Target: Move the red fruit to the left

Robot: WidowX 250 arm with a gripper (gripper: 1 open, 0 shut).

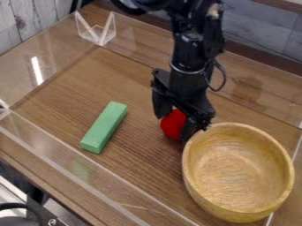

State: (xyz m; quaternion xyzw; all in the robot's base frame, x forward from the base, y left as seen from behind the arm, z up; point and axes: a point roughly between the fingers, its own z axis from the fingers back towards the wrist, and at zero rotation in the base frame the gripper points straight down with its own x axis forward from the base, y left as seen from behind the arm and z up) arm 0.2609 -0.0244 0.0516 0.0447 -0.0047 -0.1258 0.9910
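Block (104, 127), green and rectangular, lies at a slant on the left part of the wooden tabletop (59, 106). Right of it, the claw (177, 115) points down with its fingers spread wide around the red fruit (176, 125), which sits just beside the bowl's far left rim. Whether they touch it, I cannot tell. The wooden bowl (237, 173) stands near right.

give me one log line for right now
gripper: open, over red fruit | bowl: beside fruit | move left: not yet done
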